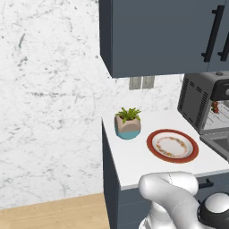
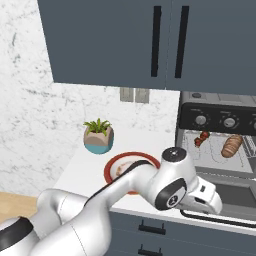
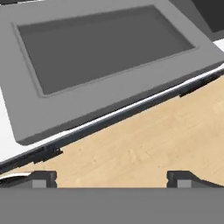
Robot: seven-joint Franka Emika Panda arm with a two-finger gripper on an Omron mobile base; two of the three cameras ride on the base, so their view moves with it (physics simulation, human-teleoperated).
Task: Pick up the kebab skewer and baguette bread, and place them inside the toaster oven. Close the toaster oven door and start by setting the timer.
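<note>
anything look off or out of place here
Nothing stands out. The kebab skewer and baguette bread lie on the rack inside the toaster oven, the toaster oven door hangs open and flat, and the plate and potted plant sit upright on the counter.

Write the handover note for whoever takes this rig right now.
Gripper: open, holding nothing, above the outer edge of the lowered door.
Skewer and baguette: both on the rack inside the oven.
Plate: food gone, on the counter beside the plant.
Done: both items loaded.
Left: lift the door shut, then turn the timer knob; which of the knobs is the timer I cannot tell.
</note>
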